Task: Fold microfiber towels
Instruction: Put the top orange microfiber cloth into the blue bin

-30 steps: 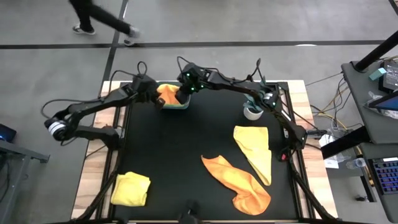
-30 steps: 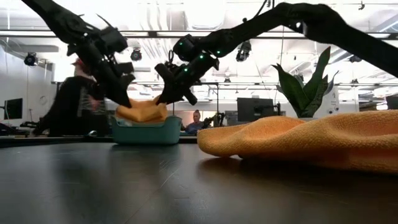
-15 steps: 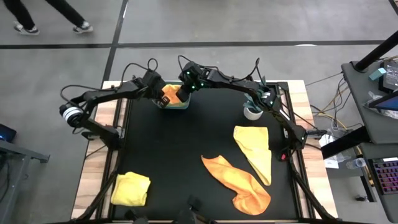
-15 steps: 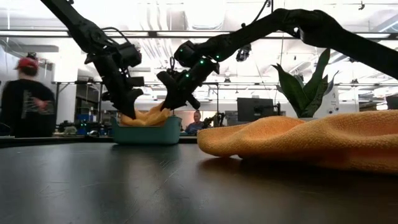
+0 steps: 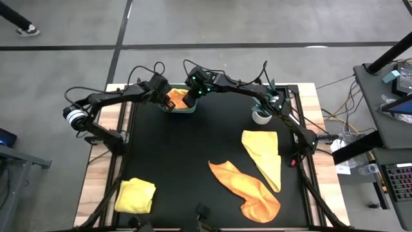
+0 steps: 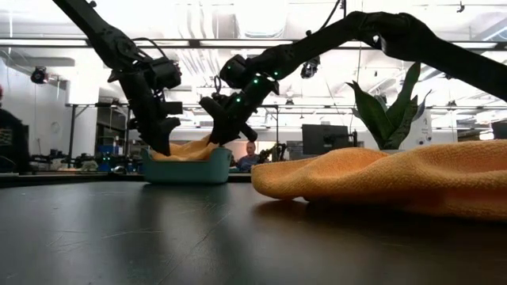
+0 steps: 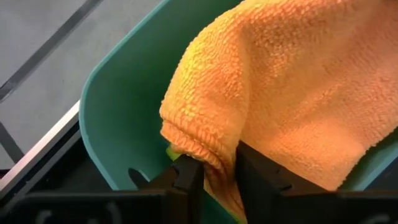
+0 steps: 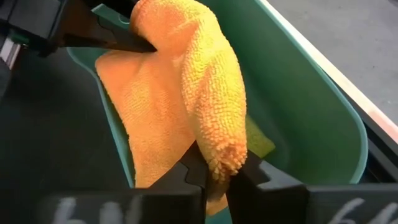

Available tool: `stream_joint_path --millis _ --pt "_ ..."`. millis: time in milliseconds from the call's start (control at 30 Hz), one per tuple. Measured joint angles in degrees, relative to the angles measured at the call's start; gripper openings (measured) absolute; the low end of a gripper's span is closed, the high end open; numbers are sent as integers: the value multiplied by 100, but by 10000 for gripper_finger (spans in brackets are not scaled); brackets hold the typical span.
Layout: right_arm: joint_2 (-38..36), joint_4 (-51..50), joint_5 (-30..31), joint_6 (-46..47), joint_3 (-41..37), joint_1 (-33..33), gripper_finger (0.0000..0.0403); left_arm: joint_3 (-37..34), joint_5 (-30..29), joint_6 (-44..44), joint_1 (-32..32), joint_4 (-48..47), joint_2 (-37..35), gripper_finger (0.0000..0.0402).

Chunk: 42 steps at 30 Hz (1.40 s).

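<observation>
A folded orange towel (image 5: 178,97) lies in the teal bin (image 5: 182,109) at the table's far edge, over a lime green cloth (image 8: 259,142). My left gripper (image 7: 217,168) is shut on the towel's left end. My right gripper (image 8: 221,171) is shut on its right end. Both reach down into the bin (image 6: 186,168). A yellow towel (image 5: 264,156) and another orange towel (image 5: 248,188) lie spread on the right. A folded yellow towel (image 5: 136,195) lies at the near left. My left gripper pinches a rolled fold of the orange towel (image 7: 205,140) between its two fingers, at the towel's left end, slanting down from the table's left. The towel rests in the bin. My right gripper pinches a thick fold of the orange towel (image 8: 217,134) between its two fingers, at its right end, slanting down from the table's right. That fold stands up from the fingers, and the rest lies on the bin's floor.
A small potted plant (image 5: 261,115) stands at the far right, behind the spread towels. The middle of the black table (image 5: 187,154) is bare. The bin's walls (image 8: 311,124) close in around both grippers.
Both grippers have gone down into the teal bin with the orange towel. The towel, heaped above the bin's rim a second ago, now sits lower inside it. My left arm has swung toward the far edge. A person has walked off behind the table.
</observation>
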Motion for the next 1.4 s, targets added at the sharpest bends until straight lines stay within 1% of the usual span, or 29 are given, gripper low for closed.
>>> stream_joint_path --millis 133,267,400,567,733,1000,1067,1133,1200,1300,1400 --pt "0 -40 2 0 0 -2 36 -1 -26 0 -2 -2 -3 97" --pt "-2 -33 2 -14 7 -2 38 -2 -257 -4 -2 -4 -11 116" --pt "-2 -44 52 -271 7 -1 38 -4 -278 -4 -2 -9 -14 128" --pt "-4 -93 147 -350 -2 13 38 -6 -278 -4 -2 -9 -21 130" --pt "-7 -64 144 -66 -2 13 38 -3 -276 29 -2 -14 -136 131" --pt "-7 -5 143 19 -2 13 38 15 -258 33 -4 -9 -647 131" --pt "-7 -11 138 -81 -4 18 30 15 -254 35 -6 2 -767 131" --pt "-7 -9 140 -94 -7 24 17 -1 -143 34 -6 37 -840 131" --pt "-7 32 140 0 -12 36 15 -79 101 32 -7 216 -864 130" --pt "-7 94 138 151 -13 38 29 -176 240 3 -11 424 -828 130" --pt "-9 109 140 179 -13 39 58 -181 236 -7 -10 505 -759 130"
